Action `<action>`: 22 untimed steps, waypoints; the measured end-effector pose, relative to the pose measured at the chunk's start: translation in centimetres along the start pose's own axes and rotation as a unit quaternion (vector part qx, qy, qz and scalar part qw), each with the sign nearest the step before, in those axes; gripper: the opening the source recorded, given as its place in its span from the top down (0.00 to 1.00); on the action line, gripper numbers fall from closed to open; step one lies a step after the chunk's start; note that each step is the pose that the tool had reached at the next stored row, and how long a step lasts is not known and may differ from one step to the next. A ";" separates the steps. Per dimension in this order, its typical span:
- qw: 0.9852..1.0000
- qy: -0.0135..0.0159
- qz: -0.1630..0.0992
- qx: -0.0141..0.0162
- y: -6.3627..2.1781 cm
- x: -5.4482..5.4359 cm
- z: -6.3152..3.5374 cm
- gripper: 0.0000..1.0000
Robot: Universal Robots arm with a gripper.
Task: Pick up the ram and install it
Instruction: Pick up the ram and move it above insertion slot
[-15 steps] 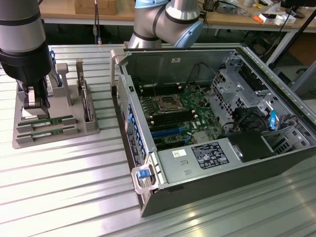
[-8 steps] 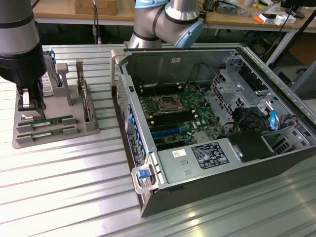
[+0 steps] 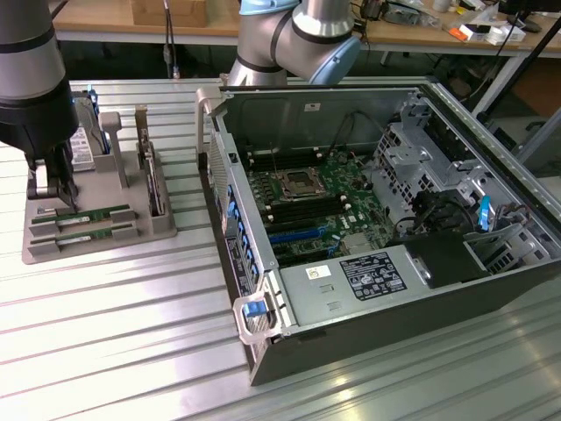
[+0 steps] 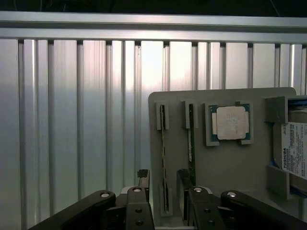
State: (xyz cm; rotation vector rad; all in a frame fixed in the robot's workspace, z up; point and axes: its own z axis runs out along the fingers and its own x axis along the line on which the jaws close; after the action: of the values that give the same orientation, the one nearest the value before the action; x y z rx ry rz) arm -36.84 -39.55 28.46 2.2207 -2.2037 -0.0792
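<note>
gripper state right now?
Gripper: open, nothing held, fingers on either side of one ram.

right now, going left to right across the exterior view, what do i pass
gripper → upright drive in the grey holder → cpu socket → drive cage → blue cable

Bright, even light falls from overhead. The ribbed silver aluminium bench (image 3: 114, 351) reflects pale streaks of glare, strongest in the wrist view, where the black gripper (image 4: 163, 178) sits dark and shadowed.
</note>
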 end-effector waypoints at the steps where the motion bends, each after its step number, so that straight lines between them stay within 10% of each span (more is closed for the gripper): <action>1: 1.000 0.000 0.000 0.000 0.06 0.0 0.03 0.64; 22: 1.000 0.000 0.000 0.000 1.10 0.0 0.67 0.64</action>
State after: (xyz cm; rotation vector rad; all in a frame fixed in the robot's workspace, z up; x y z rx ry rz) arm -37.97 -39.55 27.84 2.2205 -2.2037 -0.0793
